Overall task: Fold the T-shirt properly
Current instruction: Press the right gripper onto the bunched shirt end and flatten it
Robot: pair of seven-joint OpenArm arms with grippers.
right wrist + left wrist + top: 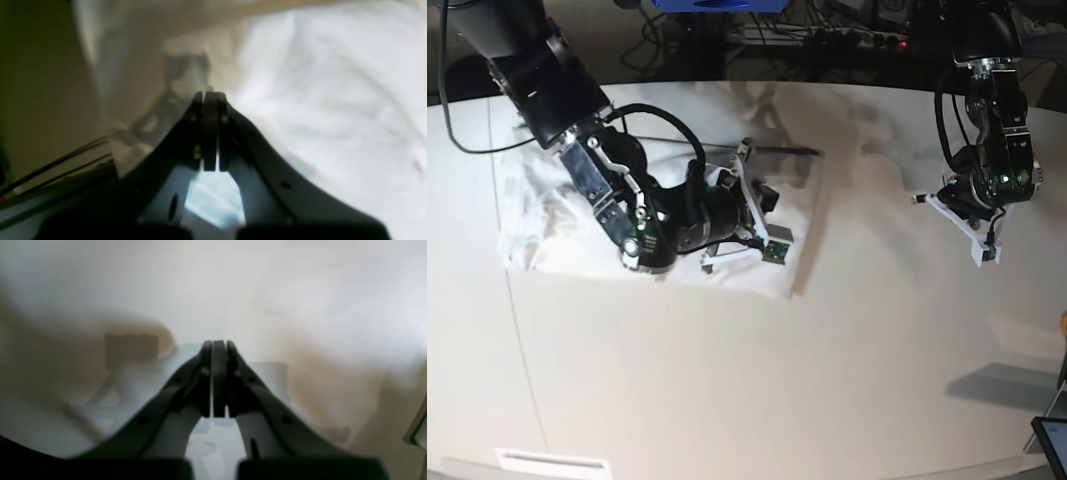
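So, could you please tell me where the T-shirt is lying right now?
In the base view the T-shirt lies on the table's left half, under the right arm, whose shut right pincer hovers by its right edge.

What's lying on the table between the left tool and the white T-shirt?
Nothing: in the base view only bare off-white tabletop separates the left tool from the wrinkled white cloth T-shirt.

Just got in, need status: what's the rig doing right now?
Two-arm robot, folding job. The white T-shirt lies in a compact, roughly rectangular shape on the table. The right hand is over the shirt, jaws shut, with no cloth visibly pinched between them. The left hand is held off to the other side, away from the shirt, also shut and empty.
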